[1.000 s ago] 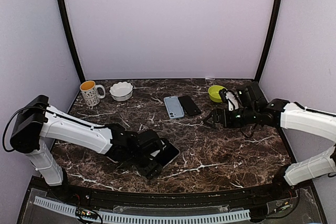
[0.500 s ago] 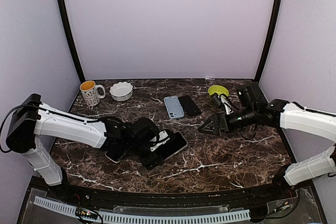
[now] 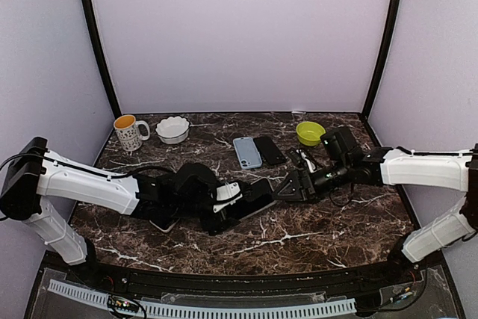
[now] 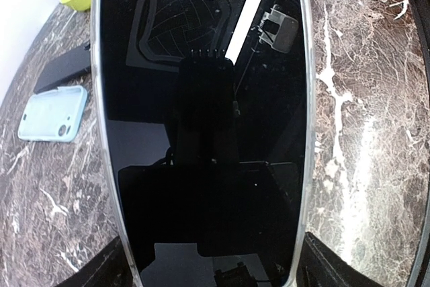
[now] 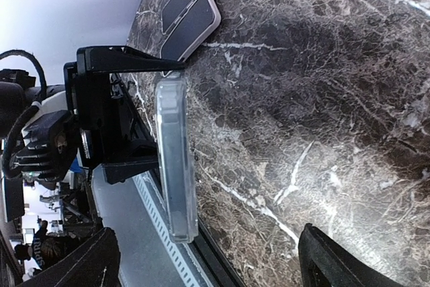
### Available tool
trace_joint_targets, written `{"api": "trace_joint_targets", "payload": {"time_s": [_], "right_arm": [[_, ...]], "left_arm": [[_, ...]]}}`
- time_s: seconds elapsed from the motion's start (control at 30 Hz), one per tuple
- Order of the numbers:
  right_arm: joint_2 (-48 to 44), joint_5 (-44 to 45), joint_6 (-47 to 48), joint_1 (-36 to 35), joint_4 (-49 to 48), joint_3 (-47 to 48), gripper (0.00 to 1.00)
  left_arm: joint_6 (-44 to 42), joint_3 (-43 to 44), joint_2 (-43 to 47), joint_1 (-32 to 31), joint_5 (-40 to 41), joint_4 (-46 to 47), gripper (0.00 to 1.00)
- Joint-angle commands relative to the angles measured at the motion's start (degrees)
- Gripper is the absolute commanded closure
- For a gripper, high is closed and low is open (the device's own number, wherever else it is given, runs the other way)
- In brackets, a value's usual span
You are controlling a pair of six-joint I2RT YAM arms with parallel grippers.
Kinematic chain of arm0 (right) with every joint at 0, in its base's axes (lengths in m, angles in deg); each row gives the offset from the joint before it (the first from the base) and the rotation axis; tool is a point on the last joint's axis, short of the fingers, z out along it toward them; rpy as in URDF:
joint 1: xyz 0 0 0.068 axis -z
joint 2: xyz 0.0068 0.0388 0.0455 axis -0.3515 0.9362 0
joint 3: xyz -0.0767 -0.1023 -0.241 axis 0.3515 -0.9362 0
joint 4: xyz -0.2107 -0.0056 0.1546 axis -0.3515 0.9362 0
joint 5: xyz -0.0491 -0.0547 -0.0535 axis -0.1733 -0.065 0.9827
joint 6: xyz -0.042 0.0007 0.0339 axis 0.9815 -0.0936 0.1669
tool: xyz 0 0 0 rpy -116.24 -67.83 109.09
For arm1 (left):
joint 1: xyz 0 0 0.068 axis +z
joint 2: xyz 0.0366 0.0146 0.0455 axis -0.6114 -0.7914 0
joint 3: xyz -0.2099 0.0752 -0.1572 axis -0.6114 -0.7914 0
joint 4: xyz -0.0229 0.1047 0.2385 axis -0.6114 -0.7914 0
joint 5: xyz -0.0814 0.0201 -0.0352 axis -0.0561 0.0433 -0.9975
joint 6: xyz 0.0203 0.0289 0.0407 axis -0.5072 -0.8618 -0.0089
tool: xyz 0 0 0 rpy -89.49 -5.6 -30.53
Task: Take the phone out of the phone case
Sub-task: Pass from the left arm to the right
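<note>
Carried rightward over the table (image 3: 336,222), the glassy, slippery phone (image 4: 201,119) hangs clamped by its long edges in the left gripper (image 3: 226,205), while the right gripper (image 3: 286,189), closing in with fingers spread empty, should probably peel the pliant clear case (image 4: 99,132) at a corner.

- The phone (image 4: 201,132): black with a glossy dark screen, seated in its case, held above the desk (image 3: 336,222), just below the middle of the top view.
- The phone case (image 5: 176,159): a clear, translucent rim wrapping the edges.
</note>
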State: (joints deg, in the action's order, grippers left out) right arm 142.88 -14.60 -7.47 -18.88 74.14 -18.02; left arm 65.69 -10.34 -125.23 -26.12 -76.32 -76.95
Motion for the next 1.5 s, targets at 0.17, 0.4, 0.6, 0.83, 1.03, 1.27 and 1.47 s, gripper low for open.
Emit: {"api": "trace_joint_targets", "payload": {"time_s": [0.17, 0.4, 0.6, 0.83, 1.03, 1.27, 1.47], "right_arm": [[2.86, -4.13, -8.77, -2.47, -7.87, 3.04, 0.24], [3.18, -3.16, -10.57, -3.86, -9.51, 4.63, 0.44], [3.28, -2.41, -9.75, -3.96, -8.05, 5.14, 0.53], [4.04, -1.68, -8.85, -4.18, -5.95, 6.18, 0.67], [5.03, -0.81, -7.74, -4.46, -4.68, 6.4, 0.79], [6.49, -1.74, -6.32, -4.98, -5.61, 6.41, 0.93], [6.43, -1.4, -3.4, -5.1, -3.86, 6.8, 1.0]], "left_arm": [[-5.5, 0.17, 2.07, 0.0, 0.6, 8.25, 0.44], [-6.28, 0.43, 2.25, -0.04, 0.79, 7.62, 0.45], [-6.7, 0.4, 2.3, -0.46, 0.68, 7.63, 0.46], [-7.92, 0.84, 1.78, -1.19, 2.52, 7.03, 0.47], [-8.22, 0.74, 2.09, -1.55, 3.17, 7.01, 0.47], [-8.92, 0.47, 2.44, -1.88, 4.18, 7.28, 0.47], [-9.3, 0.84, 3.36, -2.37, 5.02, 5.23, 0.11]]}}
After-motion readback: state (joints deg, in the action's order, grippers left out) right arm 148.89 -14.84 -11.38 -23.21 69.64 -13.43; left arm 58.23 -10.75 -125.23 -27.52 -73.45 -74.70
